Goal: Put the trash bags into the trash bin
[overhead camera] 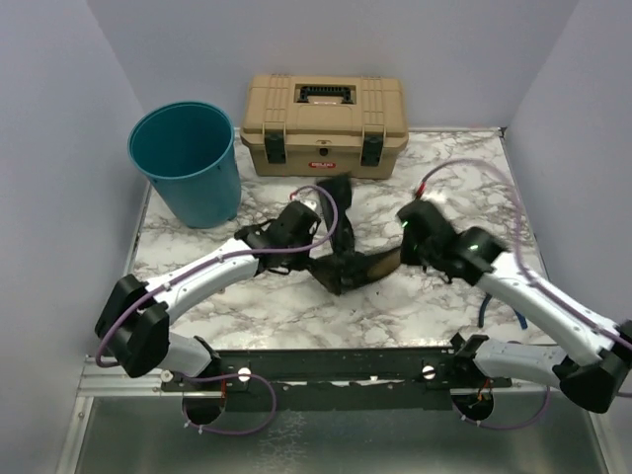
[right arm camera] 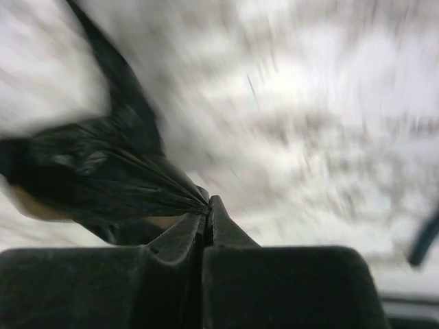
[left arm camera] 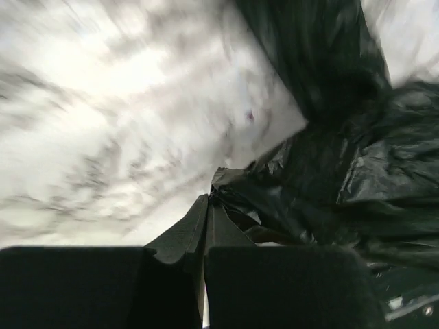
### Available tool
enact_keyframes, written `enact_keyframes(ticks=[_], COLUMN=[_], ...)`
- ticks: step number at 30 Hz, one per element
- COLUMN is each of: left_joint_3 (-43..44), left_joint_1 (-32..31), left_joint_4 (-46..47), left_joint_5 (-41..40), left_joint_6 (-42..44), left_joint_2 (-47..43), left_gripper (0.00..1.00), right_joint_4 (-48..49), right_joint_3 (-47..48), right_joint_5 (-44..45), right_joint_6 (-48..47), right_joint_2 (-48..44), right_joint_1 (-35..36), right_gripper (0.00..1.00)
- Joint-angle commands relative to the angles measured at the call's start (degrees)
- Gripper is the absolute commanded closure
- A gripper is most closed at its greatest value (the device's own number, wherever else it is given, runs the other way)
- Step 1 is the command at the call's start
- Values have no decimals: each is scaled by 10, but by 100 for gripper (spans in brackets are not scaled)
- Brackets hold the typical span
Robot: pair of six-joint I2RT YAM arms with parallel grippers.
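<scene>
Trash bag [overhead camera: 346,265] is mid-surface [overhead camera: 296,306], bunched film clamped by left gripper [left arm camera: 208,205] at its 10 o'clock side and by right gripper [right arm camera: 208,205] at its 3 o'clock end, trash bin [overhead camera: 188,168] upright, well apart at 10 o'clock.

It looks like a robotics lab test booth: plain pale panels [overhead camera: 59,99] box in a marble-pattern table [overhead camera: 296,308], with cabled robot arms [overhead camera: 202,269] bolted to a metal rail [overhead camera: 336,363] along the frame's bottom.

Top camera looks down from high behind; wrist cameras sit close, facing down at the table — all three share the trash bag [overhead camera: 346,265].
</scene>
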Motion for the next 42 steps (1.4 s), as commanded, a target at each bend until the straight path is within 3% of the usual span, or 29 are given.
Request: enact_keyframes(ticks=[1, 3, 5, 9, 11, 14, 17, 28, 36, 42], left_joint_3=[230, 244, 232, 97, 23, 2, 20, 142, 156, 108], left_joint_1=[0, 0, 0, -1, 5, 6, 3, 7, 14, 15], left_joint_4=[-52, -13, 2, 2, 8, 19, 48, -33, -106, -92], left_joint_5=[-170, -109, -61, -101, -85, -8, 7, -165, -326, -258], left_joint_6=[38, 43, 39, -7, -31, -49, -38, 63, 57, 30], left_joint_2=[-58, -63, -65, -90, -91, -63, -83, -123, -151, -165], left_gripper=[100, 100, 100, 100, 100, 100, 100, 100, 100, 100], right_joint_4=[74, 145, 175, 80, 69, 54, 89, 76, -10, 38], right_joint_3=[190, 164, 115, 22, -33, -32, -12, 61, 69, 35], right_joint_5=[71, -18, -51, 10, -42, -53, -48, 86, 201, 133], right_joint_6=[-45, -62, -34, 52, 55, 67, 39, 23, 92, 68], right_joint_2=[-86, -107, -126, -120, -96, -55, -60, -101, -151, -148], right_joint_1=[-13, -13, -13, -13, -19, -20, -20, -20, -24, -23], right_gripper=[99, 99, 99, 99, 99, 99, 99, 99, 100, 99])
